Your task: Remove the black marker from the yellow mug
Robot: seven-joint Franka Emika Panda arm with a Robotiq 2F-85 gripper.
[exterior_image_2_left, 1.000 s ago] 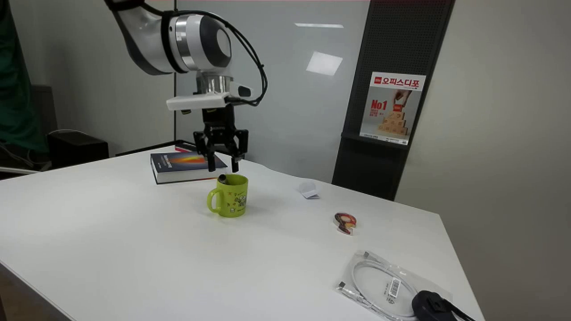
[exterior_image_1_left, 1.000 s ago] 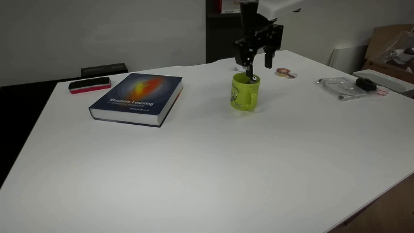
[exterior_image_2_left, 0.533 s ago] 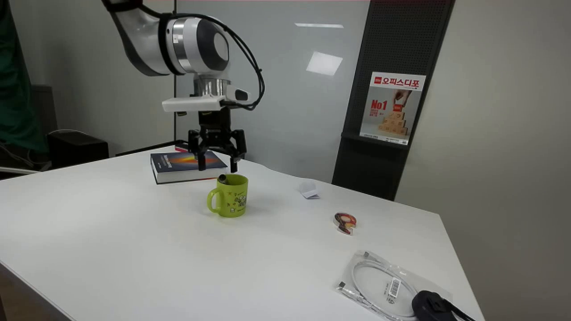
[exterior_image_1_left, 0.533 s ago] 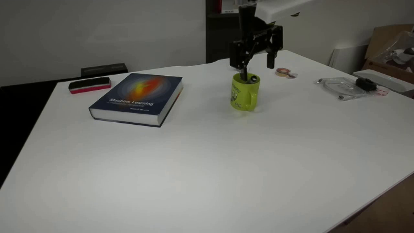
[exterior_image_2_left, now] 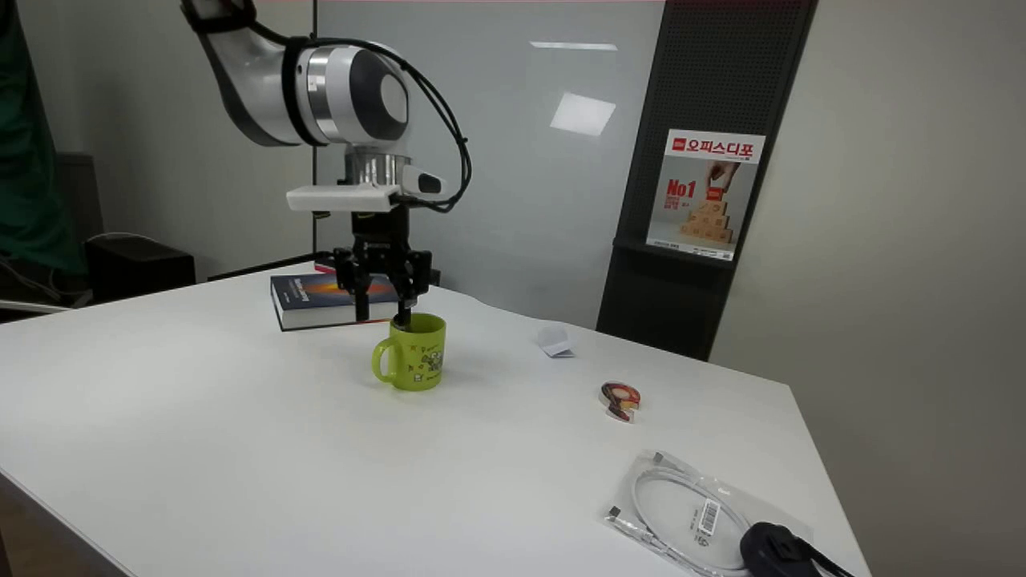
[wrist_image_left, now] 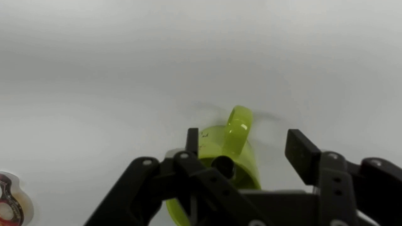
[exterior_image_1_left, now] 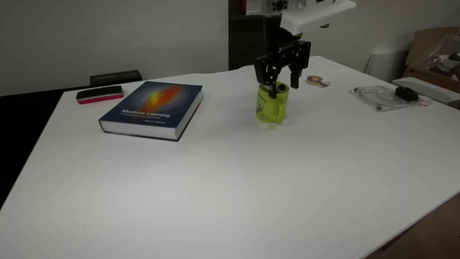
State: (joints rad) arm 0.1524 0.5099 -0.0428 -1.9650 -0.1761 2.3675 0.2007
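My fingers (wrist_image_left: 301, 157) are wide apart, near the mug (exterior_image_1_left: 267, 107). The marker (wrist_image_left: 223, 166) is in it. A book (exterior_image_1_left: 151, 104) lies left of the mug.

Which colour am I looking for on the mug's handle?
The yellow mug's handle is yellow-green, showing best in the wrist view.

black marker (wrist_image_left: 224, 165) partly hidden in yellow mug (exterior_image_1_left: 268, 109), wrist-view tape (wrist_image_left: 14, 202) cropped

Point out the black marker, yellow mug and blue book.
Black marker (wrist_image_left: 223, 164), wrist view: upper end.
Yellow mug (exterior_image_1_left: 268, 108), in an exterior view: outer wall.
Blue book (exterior_image_1_left: 154, 104), in an exterior view: front cover.
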